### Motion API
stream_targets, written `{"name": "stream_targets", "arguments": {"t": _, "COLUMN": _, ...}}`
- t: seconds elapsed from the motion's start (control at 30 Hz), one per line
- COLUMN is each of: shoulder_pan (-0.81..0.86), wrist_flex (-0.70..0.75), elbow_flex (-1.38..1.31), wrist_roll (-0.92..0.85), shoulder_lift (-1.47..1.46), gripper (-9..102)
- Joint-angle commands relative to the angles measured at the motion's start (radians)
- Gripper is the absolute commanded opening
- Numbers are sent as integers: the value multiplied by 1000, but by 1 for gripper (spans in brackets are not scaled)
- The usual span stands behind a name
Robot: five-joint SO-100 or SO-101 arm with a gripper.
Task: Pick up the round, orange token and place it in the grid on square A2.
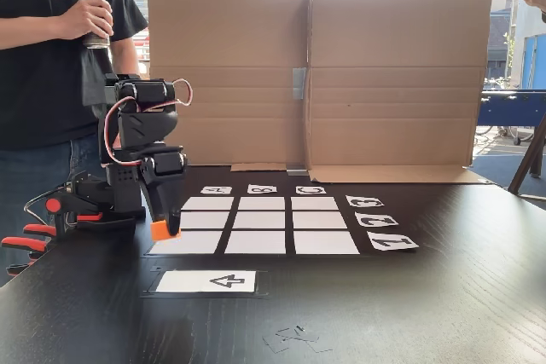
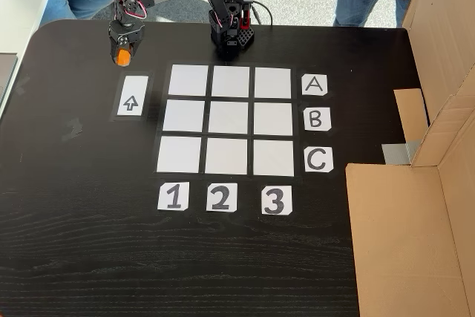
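We judge the pick to be just done. In a fixed view from above, the gripper (image 2: 122,51) sits over the round, orange token (image 2: 122,56), off the grid (image 2: 206,119) at about 10 o'clock from its centre and just above the arrow card (image 2: 131,95) at its 12 o'clock. The low fixed view shows the token (image 1: 160,229) between the fingertips of the gripper (image 1: 164,226), at the near-left corner of the grid (image 1: 287,222). The jaws look closed on the token. The token is lifted clear of the table (image 1: 444,296).

Next move, as we read it: carry the token to square A2 (image 2: 231,82). In the top view that is the middle cell of the row in line with label A, above label 2, toward 3 o'clock from the gripper's present spot. In the low view it is the centre cell of the left column (image 1: 204,220), just beside the gripper. The travel is short; the call is to stay high enough to avoid dragging and to set down centred inside the cell.

View differences: the top view gives the grid layout and the labels upright, but the gripper hides most of the token's rim. The low view shows the finger contact from the side, plus a person (image 1: 43,83) standing behind the arm and the cardboard screen (image 1: 392,83) at the back.
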Motion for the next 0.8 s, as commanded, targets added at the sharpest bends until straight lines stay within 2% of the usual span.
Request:
{"name": "stream_targets", "arguments": {"t": 0.0, "shoulder_pan": -3, "wrist_flex": -9, "elbow_flex": 23, "wrist_roll": -89, "shoulder_lift": 127, "gripper": -1}}
{"name": "stream_targets", "arguments": {"t": 0.43, "shoulder_pan": -63, "wrist_flex": 9, "elbow_flex": 244, "wrist_roll": -500, "shoulder_lift": 402, "gripper": -1}}
{"name": "stream_targets", "arguments": {"t": 0.77, "shoulder_pan": -150, "wrist_flex": 60, "elbow_flex": 411, "wrist_roll": -676, "shoulder_lift": 606, "gripper": -1}}
